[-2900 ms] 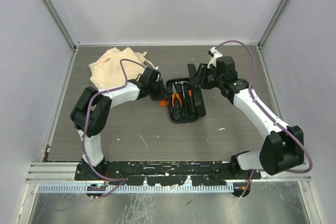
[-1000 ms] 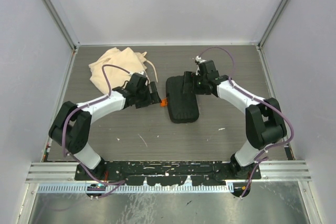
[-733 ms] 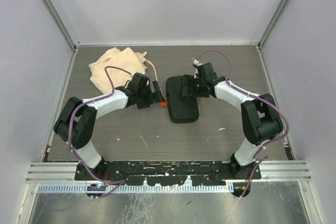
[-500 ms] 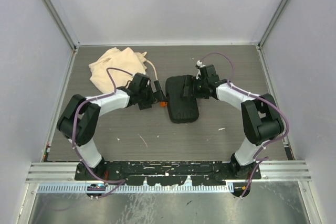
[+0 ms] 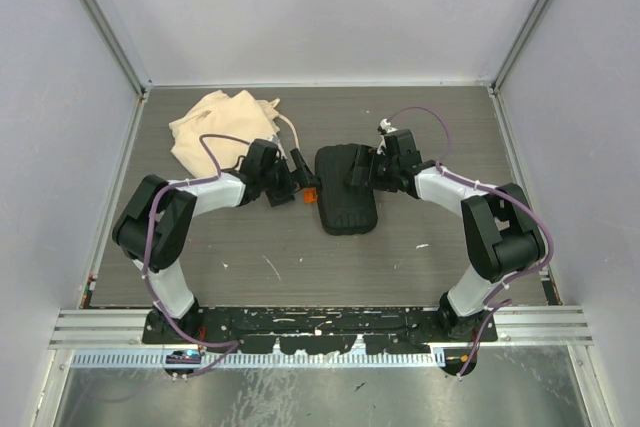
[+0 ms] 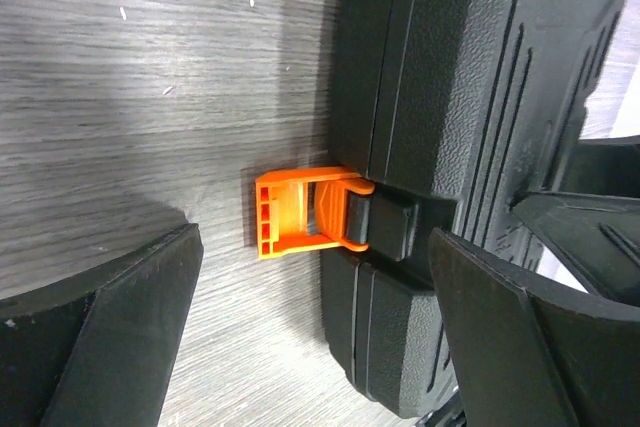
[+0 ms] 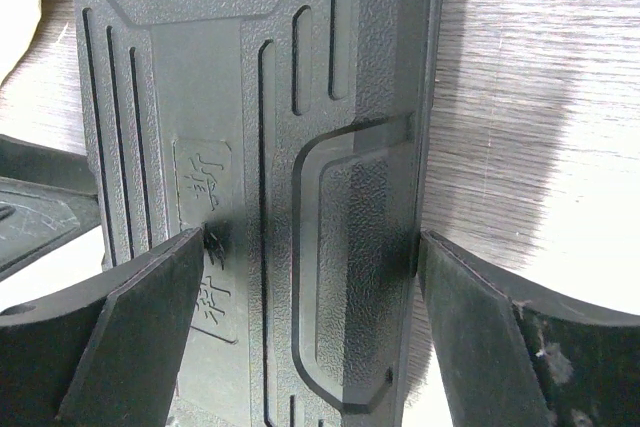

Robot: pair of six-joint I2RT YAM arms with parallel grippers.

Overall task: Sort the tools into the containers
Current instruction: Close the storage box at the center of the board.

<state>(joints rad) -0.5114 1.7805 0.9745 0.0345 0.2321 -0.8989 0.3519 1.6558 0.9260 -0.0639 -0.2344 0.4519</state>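
Observation:
The black tool case (image 5: 346,202) lies shut at the table's middle, and the tools are hidden inside it. Its orange latch (image 5: 311,197) sticks out unfastened on the left side (image 6: 300,215). My left gripper (image 5: 302,175) is open just left of the case, with the latch between its fingertips (image 6: 315,247) and touching neither. My right gripper (image 5: 363,174) is open low over the lid (image 7: 300,97). One of its fingers (image 7: 140,337) lies over the embossed lid, and the other (image 7: 500,337) sits at the case's right edge. The beige cloth bag (image 5: 215,127) lies crumpled at the back left.
Grey walls and metal rails enclose the wood-grain table (image 5: 440,117). The bag's drawstring (image 5: 290,129) trails toward the left arm. Both arms' cables (image 5: 425,112) loop above the wrists.
The case stood open showing the tools; its lid now lies shut. My right gripper has come down onto the lid. My left gripper opened and slid up to the latch.

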